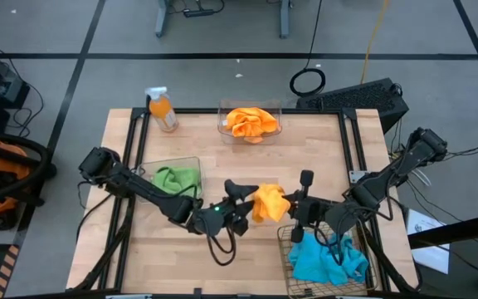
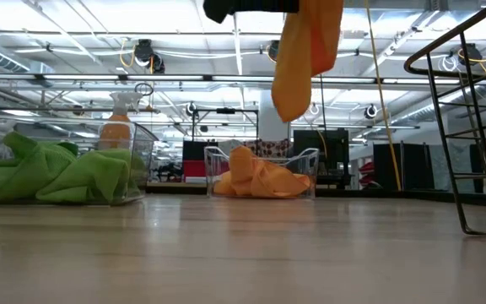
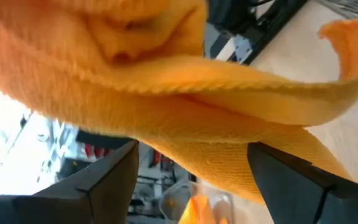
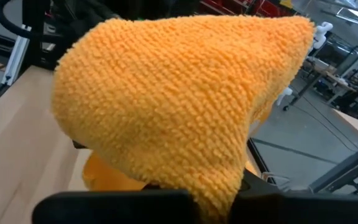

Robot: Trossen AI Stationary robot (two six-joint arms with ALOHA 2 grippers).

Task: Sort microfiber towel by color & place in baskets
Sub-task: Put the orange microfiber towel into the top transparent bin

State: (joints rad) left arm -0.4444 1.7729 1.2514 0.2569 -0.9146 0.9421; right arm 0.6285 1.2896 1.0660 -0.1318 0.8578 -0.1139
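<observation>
A pale wooden table top (image 1: 222, 249) edged by a black metal frame (image 1: 352, 137) stands on a grey concrete floor (image 1: 222, 75) crossed by dark tape lines (image 1: 222, 56). Beyond the table's far edge lie a coiled black cable ring (image 1: 307, 81) and a yellow cord (image 1: 375, 33). The low view looks into a large hall with a white ceiling, long bright strip lights (image 2: 74, 34) and grey overhead beams (image 2: 184, 78); what may be dark cabinets (image 2: 321, 152) stand far back.
</observation>
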